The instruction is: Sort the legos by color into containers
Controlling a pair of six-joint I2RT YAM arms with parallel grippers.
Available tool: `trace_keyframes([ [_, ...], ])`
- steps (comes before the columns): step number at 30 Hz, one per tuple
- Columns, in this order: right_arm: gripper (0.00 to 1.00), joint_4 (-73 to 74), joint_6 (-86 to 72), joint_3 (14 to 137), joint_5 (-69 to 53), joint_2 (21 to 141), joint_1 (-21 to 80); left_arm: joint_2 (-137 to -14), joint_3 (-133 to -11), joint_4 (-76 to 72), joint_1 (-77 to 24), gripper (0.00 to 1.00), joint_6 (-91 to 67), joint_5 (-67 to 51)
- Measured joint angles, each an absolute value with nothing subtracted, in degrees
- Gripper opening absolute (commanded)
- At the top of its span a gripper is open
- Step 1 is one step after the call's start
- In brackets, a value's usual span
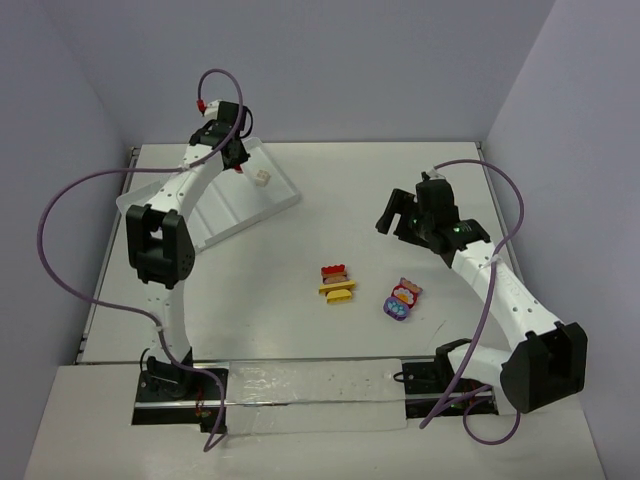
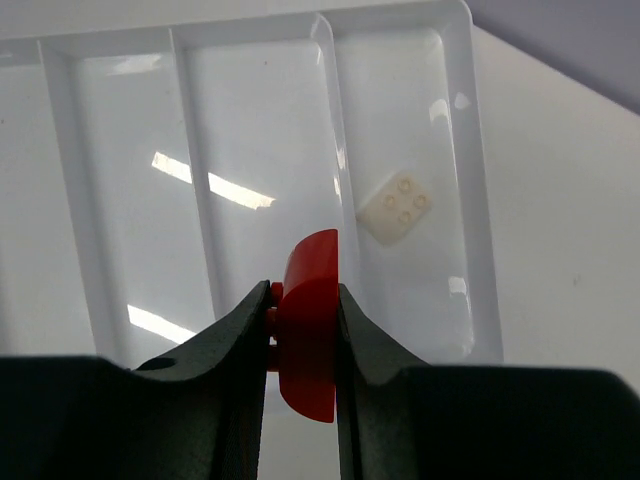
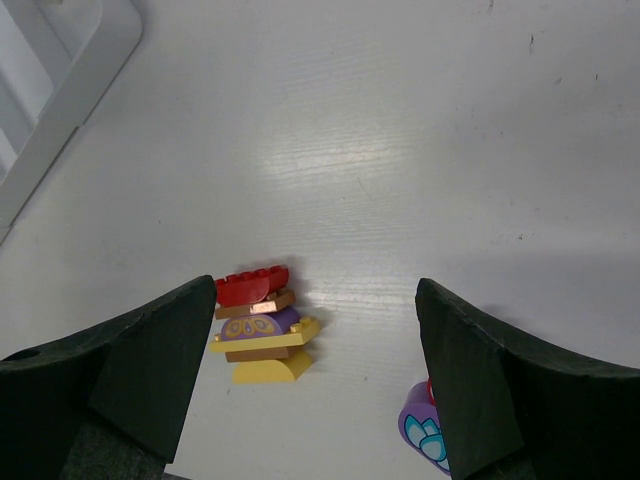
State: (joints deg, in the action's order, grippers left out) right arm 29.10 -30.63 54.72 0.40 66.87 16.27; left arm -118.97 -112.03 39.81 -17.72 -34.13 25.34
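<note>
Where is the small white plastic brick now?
The white brick lies in the end compartment of the flat white plastic tray, far left in the overhead view, beside the left pincer.

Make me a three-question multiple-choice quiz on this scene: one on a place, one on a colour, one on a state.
1. Where is the white brick?
A. in the tray's end compartment
B. in its middle compartment
C. outside it

2. What colour is the brick held in the left gripper?
A. yellow
B. red
C. purple

3. How do the right gripper's jaws stand?
A. open
B. shut on a brick
C. shut, empty

Answers:
1 A: it lies next to the tray's outer wall.
2 B: the red brick is pinched there, above the tray.
3 A: a wide gap shows, with nothing between them.
</note>
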Motion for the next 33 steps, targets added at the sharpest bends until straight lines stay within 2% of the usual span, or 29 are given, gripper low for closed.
trace_keyframes([
  [7, 0.88, 28.52, -30.61, 54.02, 0.43, 66.55, 16.36, -129.03, -119.86, 41.07, -14.24, 0.01, -34.28, 24.87],
  [9, 0.88, 28.52, -30.61, 53.38, 0.44, 66.51, 16.36, -130.11, -120.05, 41.01, -13.34, 0.18, -34.36, 24.54],
  [12, 0.88, 28.58, -30.61, 52.85, 0.43, 66.5, 16.36, -131.13, -120.05, 40.79, -12.25, 0.6, -34.41, 23.67],
  [14, 0.88, 28.54, -30.62, 52.84, 0.43, 66.46, 16.36, -131.53, -120.05, 40.66, -11.88, 0.74, -34.39, 23.09],
  [15, 0.88, 28.52, -30.63, 52.84, 0.43, 66.42, 16.36, -131.69, -120.05, 40.53, -11.83, 0.76, -34.55, 22.78],
  [23, 0.88, 28.32, -30.59, 51.89, 0.45, 65.24, 16.66, -127.94, -113.32, 37.39, -12.81, 0.72, -34.77, 19.89],
  [28, 0.87, 27.62, -30.24, 50.33, 0.41, 64.93, 18.2, -115.93, -100.51, 33.86, -16.93, 0.71, -34.39, 18.82],
  [33, 0.88, 27.03, -29.52, 48.88, 0.64, 66.36, 28.29, -97.15, -83.39, 26.96, -24.27, 0.71, -36.99, 12.77],
])
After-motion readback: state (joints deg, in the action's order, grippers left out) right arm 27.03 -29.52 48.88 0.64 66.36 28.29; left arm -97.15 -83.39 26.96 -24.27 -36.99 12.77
